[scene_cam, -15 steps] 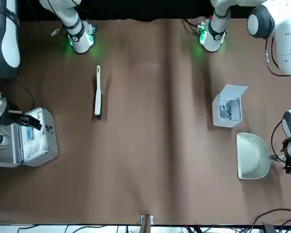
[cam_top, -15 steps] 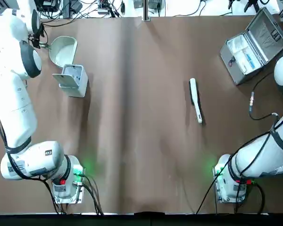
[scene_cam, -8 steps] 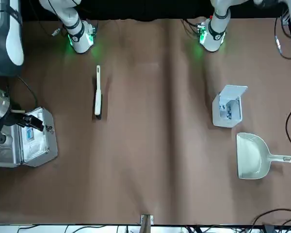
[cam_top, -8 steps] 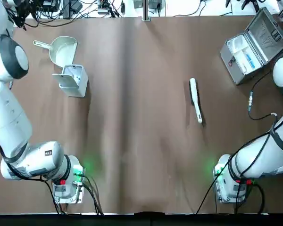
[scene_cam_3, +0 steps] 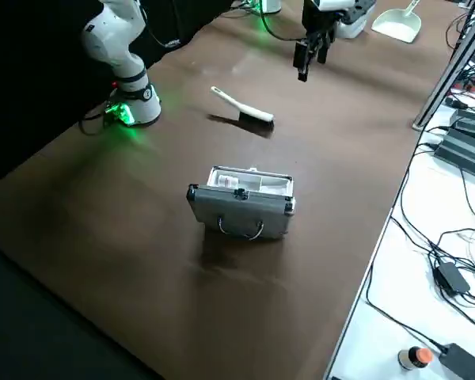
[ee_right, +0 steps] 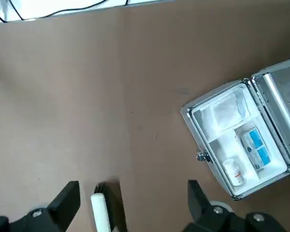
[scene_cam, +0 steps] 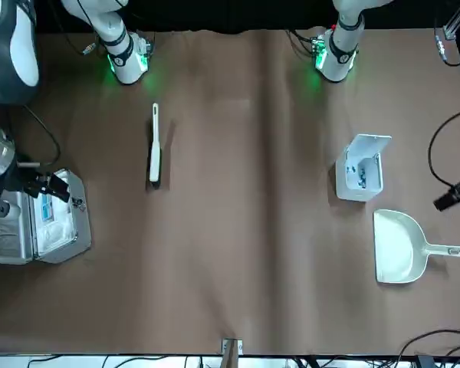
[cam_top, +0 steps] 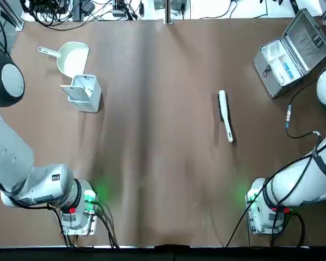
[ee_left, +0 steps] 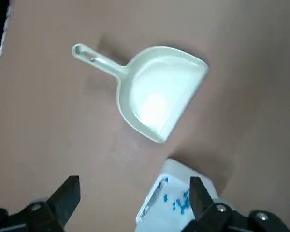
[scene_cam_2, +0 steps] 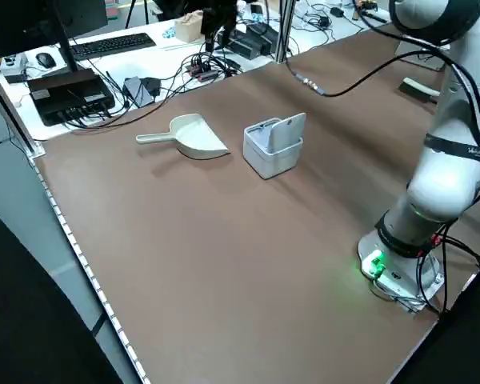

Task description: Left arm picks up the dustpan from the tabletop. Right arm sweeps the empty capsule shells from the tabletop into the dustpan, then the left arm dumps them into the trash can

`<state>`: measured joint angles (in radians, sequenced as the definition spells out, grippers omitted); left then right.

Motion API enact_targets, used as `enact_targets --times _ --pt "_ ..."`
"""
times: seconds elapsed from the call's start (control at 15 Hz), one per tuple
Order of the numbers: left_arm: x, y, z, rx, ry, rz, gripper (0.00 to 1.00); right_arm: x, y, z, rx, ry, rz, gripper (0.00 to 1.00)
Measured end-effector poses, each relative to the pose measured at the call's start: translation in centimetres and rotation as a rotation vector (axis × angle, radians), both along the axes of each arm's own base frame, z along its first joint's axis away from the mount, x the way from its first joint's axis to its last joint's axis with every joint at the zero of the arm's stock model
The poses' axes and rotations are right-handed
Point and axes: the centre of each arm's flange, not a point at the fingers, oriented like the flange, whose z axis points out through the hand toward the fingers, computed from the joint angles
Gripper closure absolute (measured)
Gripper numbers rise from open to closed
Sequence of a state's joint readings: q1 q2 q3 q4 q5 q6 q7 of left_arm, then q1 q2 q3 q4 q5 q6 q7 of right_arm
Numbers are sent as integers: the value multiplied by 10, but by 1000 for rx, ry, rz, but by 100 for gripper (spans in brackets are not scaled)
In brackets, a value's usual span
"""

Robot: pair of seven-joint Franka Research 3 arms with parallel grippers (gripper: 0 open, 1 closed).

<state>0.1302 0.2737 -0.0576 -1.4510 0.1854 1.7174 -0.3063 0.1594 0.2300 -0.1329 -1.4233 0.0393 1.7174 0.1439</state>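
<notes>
Here, the brown surface [cam_top: 163, 136] spreads wide below both my hands. My left arm [cam_top: 11, 163] rises from its base at the near left corner, and my right arm [cam_top: 304, 179] from the near right. An open metal case [cam_top: 293, 51] sits under my right hand [ee_right: 130, 203], a white brush [cam_top: 225, 116] lying just beside that hand toward the middle of the surface. My right hand hangs high with its fingers spread wide, holding nothing.

My left hand [ee_left: 133, 205] also hangs high, fingers wide apart and empty. Right below it stands the small grey bin [ee_left: 176, 205], lid flipped up, with the little blue capsule shells [ee_left: 179, 202] lying inside it. Just beyond the bin from my left hand, the cream dustpan [ee_left: 154, 99] lies flat on the surface, close to the bin but not touching, its thin handle pointing out toward the left edge and its wide mouth facing the middle.
</notes>
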Motion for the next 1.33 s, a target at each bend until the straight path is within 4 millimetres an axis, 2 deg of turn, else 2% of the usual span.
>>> enact_targets --times 0.13,0.33,0.47,0.67,0.73,0.8,0.93,1.33 --pt "-4 -30 11 -14 10 -154 0 -4 2 10 1 -12 6 2" --pt "-6 -88 18 -43 9 -311 0 -8 14 16 3 -21 27 2" --pt "-9 -109 23 -67 9 -345 0 -13 24 21 4 -18 44 2" --pt "-23 -120 51 -94 -14 -381 0 -17 30 27 5 -22 55 2" --pt "-36 -131 72 -102 -25 -400 0 -17 30 27 5 -20 55 2" --pt "-42 -136 79 -102 -20 -413 0 -17 30 26 5 -18 55 2" --pt "-49 -138 82 -101 11 -461 0 -17 30 25 5 -15 55 2" --pt "-49 -135 80 -102 23 -484 0 -18 27 27 4 -15 50 2"
